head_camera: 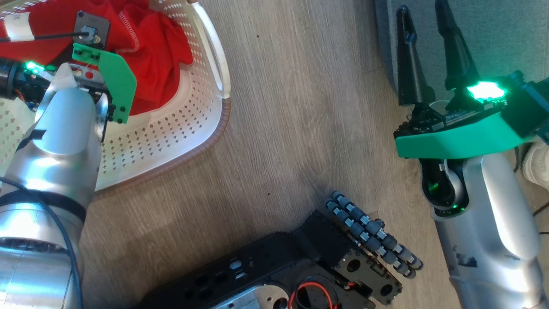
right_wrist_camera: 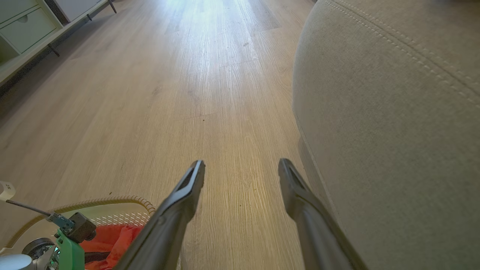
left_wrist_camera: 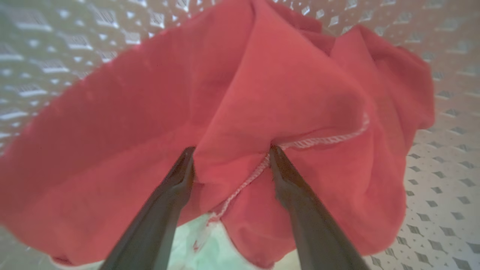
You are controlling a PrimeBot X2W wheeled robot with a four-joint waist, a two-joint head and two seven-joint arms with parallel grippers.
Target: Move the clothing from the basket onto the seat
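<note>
At the left, the basket [head_camera: 201, 116] stands on the wood floor [head_camera: 300, 107] with the clothing [head_camera: 158, 56] heaped inside, toward the wall with the white handle [head_camera: 216, 56]. The left gripper [left_wrist_camera: 230, 157] reaches down into it, jaws wide apart, a red fold with a stitched hem bulging between the fingers [left_wrist_camera: 165, 210]. Across bare floor, the right gripper [head_camera: 422, 13] hovers with jaws spread and nothing between them, just beside the seat [head_camera: 493, 34] at its rounded corner.

Pale wood-plank floor [head_camera: 300, 107] — bearing the basket [head_camera: 171, 133] at upper left and the seat [head_camera: 514, 25] at upper right, well apart; dark robot base [head_camera: 274, 266] low between them. Pale cabinet [right_wrist_camera: 22, 26] standing farther off.
</note>
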